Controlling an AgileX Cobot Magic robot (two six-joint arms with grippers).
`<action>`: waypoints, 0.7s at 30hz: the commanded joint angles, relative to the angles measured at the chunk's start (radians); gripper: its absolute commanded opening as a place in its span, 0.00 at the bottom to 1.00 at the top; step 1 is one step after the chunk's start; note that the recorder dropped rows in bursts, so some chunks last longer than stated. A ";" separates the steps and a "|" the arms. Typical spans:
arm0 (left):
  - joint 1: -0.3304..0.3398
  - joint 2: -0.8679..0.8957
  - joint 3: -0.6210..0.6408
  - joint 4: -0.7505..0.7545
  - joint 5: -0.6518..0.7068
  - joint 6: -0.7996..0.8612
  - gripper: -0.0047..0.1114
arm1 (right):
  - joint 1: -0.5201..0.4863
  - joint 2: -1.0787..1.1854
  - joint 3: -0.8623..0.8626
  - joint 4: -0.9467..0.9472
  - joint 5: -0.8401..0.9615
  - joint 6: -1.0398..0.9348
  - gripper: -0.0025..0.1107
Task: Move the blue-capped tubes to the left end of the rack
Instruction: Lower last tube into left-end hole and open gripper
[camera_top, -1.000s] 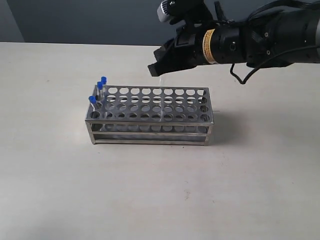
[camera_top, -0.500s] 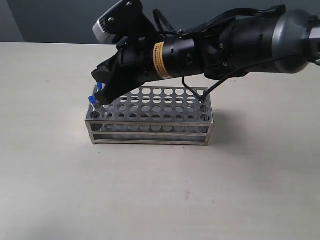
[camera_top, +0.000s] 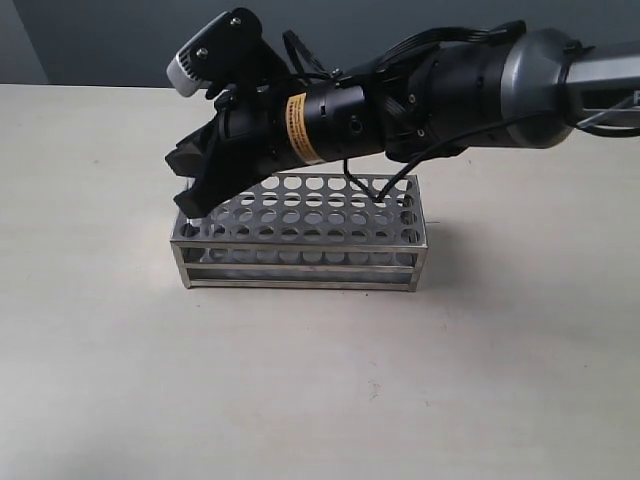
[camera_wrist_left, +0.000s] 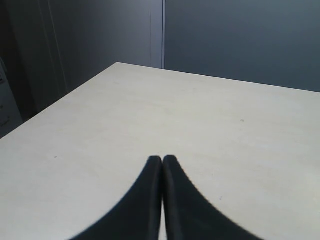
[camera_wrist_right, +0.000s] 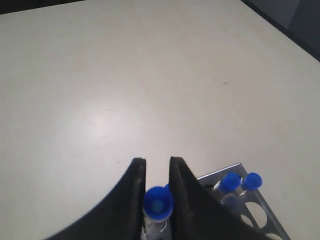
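The steel rack stands mid-table. My right gripper reaches across to the rack's left end and hides the tubes in the exterior view. In the right wrist view, that gripper is shut on a blue-capped tube, whose cap sits between the two black fingers. Two more blue-capped tubes stand side by side at the rack's corner. A sliver of blue shows behind the held cap. My left gripper is shut with nothing in it, over bare table.
The beige table surrounds the rack. My right arm stretches over the rack's back from the right. A dark wall lies beyond the table's far edge.
My right gripper has swept leftward from above the rack's middle to its left end, carrying the tube. It now covers the three tubes standing there.
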 joint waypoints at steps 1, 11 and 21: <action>0.001 -0.004 -0.001 0.001 0.003 -0.002 0.05 | 0.005 0.016 -0.004 0.000 -0.009 -0.004 0.02; 0.001 -0.004 -0.001 0.001 0.001 -0.002 0.05 | 0.053 0.018 -0.006 0.000 0.097 -0.085 0.02; 0.001 -0.004 -0.001 0.001 0.001 -0.002 0.05 | 0.053 0.023 -0.008 -0.002 0.099 -0.098 0.02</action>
